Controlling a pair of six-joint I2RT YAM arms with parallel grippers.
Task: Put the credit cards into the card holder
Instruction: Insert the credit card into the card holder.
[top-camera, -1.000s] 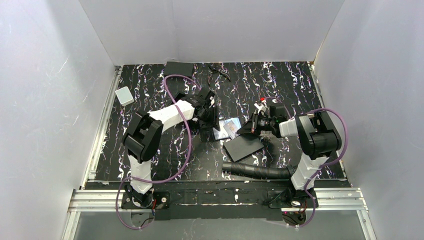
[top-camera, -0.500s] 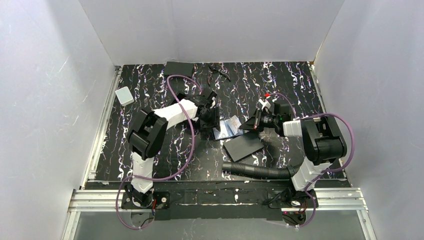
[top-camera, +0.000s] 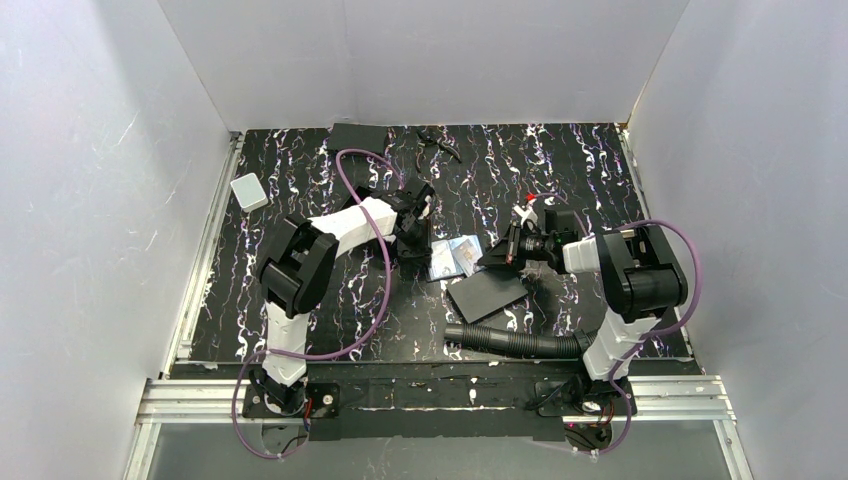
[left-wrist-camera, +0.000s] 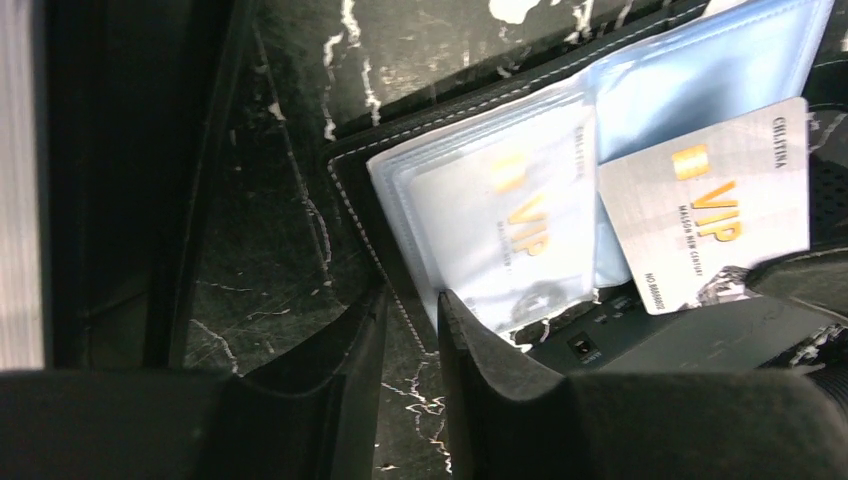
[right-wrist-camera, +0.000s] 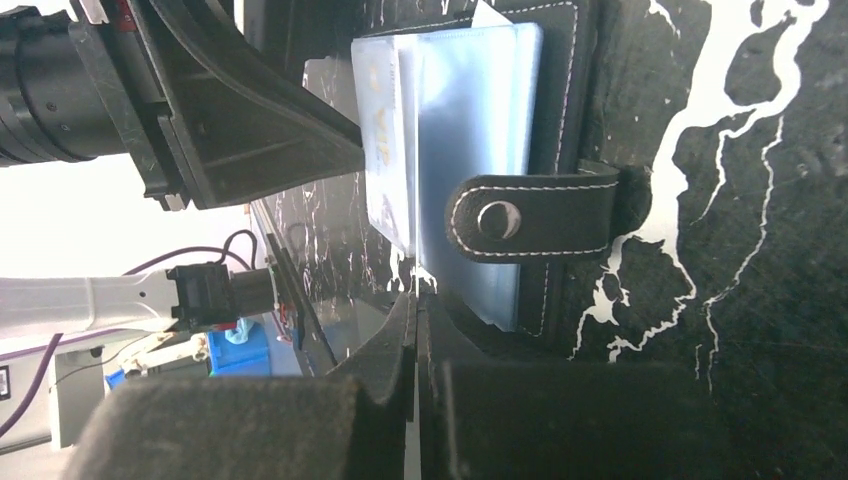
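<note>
The card holder (top-camera: 447, 262) lies open mid-table, its pale-blue sleeves (left-wrist-camera: 700, 80) up and its snap strap (right-wrist-camera: 530, 215) folded over them. One credit card (left-wrist-camera: 505, 225) with gold VIP print sits inside a sleeve. A second, silvery credit card (left-wrist-camera: 705, 215) lies slanted over the right sleeves, and my right gripper (top-camera: 497, 258) is shut on its near corner. It shows edge-on as a thin white line in that gripper (right-wrist-camera: 415, 295). My left gripper (left-wrist-camera: 412, 300) stands at the holder's left side (top-camera: 420, 243). Its jaws are a narrow gap apart over the stitched black edge, with one finger (left-wrist-camera: 480, 360) on the sleeves.
A matte black sheet (top-camera: 487, 293) lies just in front of the holder, partly under my right gripper. A black corrugated hose (top-camera: 510, 342) runs along the near right. A small white box (top-camera: 248, 191) sits far left. A black block (top-camera: 357, 137) and a dark tool (top-camera: 437, 143) lie at the back.
My right gripper lifted back and away with its card, then came down again onto the holder. My left jaws widened a little, then narrowed; that arm barely shifted.
</note>
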